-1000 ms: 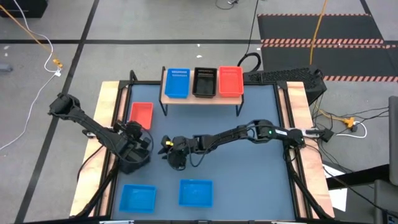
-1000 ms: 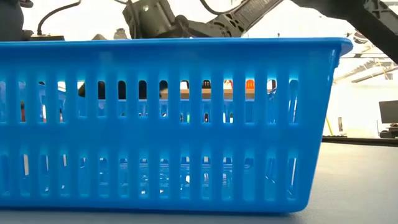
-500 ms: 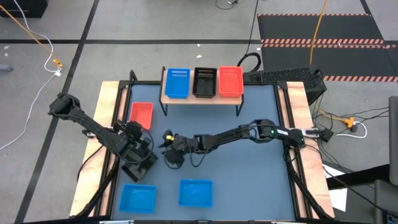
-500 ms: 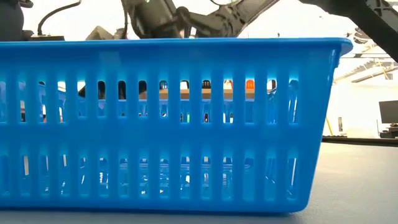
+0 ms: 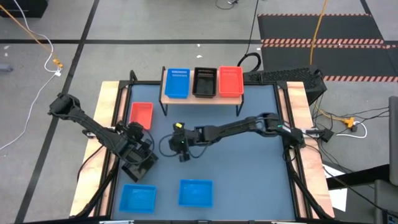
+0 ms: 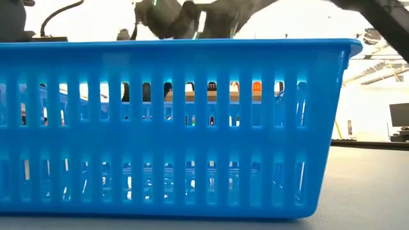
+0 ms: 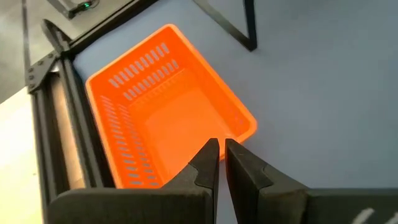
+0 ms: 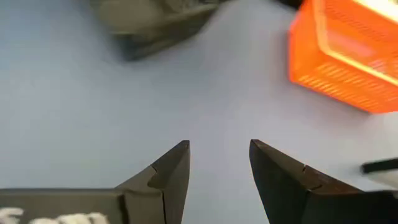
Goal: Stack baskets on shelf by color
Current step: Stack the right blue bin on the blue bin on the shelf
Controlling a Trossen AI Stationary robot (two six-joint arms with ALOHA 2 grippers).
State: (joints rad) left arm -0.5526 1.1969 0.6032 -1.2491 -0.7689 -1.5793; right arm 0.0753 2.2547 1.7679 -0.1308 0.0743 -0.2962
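Blue-grey tabletop (image 5: 249,174) — on the light-wood plank shelf (image 5: 202,98), slotted plastic baskets in blue (image 5: 177,82), black (image 5: 204,81), red (image 5: 231,81) — two blue bins (image 5: 138,198) nearer.

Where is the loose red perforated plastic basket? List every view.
High view: red basket on the blue-grey tabletop, beside the black shelf leg.
Low view: cannot tell; a blue slotted basket fills it.
Left wrist view: just beyond the left gripper.
Right wrist view: off to one side beyond the right gripper.
Shared landmark: that black shelf leg.
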